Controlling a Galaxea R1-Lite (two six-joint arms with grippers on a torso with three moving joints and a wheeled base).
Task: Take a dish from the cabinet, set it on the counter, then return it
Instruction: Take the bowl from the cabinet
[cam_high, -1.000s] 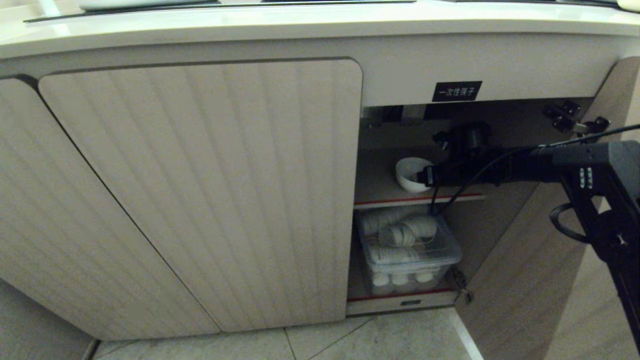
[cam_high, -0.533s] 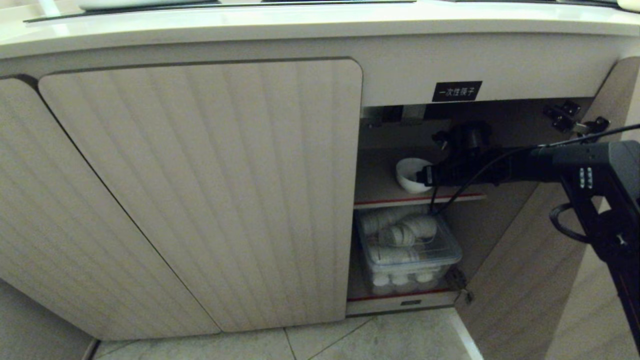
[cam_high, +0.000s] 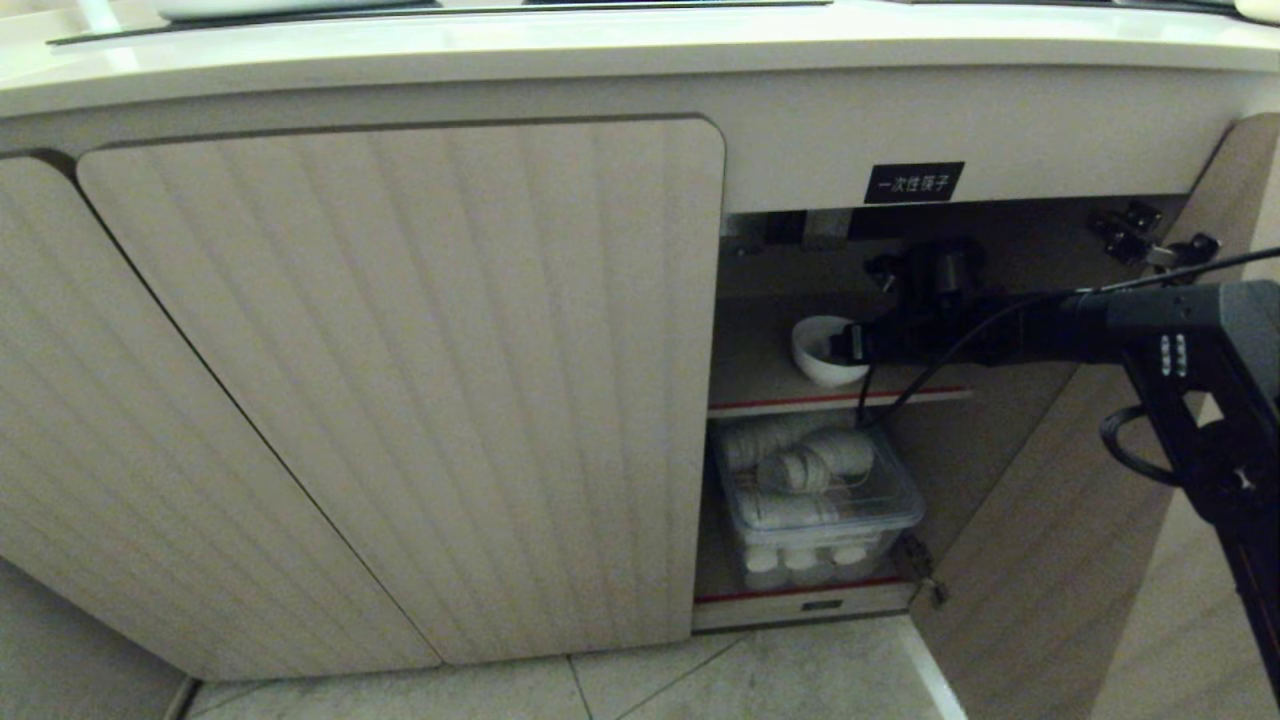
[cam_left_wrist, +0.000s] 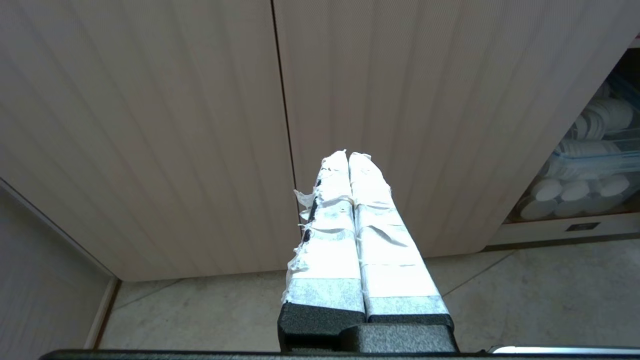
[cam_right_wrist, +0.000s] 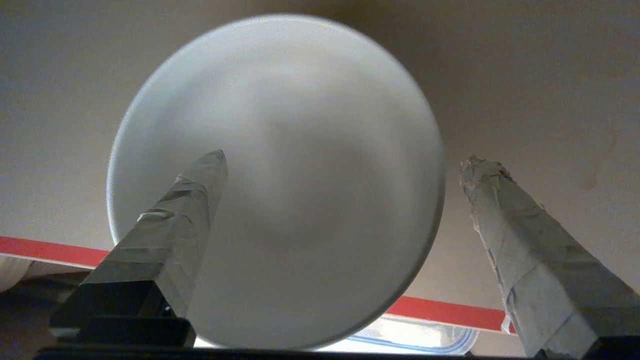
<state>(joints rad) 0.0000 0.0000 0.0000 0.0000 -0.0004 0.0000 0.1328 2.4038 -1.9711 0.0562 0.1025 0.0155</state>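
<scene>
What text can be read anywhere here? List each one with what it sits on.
"一次性筷子": white characters on the small black label, fixed to the beige panel of the cabinet above the open compartment.
Small dark tag on the bottom edge below the plastic bin: too small to read.
Nothing else readable.

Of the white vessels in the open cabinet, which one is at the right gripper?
The single white bowl on the upper shelf; the open right gripper straddles its rim. The stacked cups lie in the clear bin below.
</scene>
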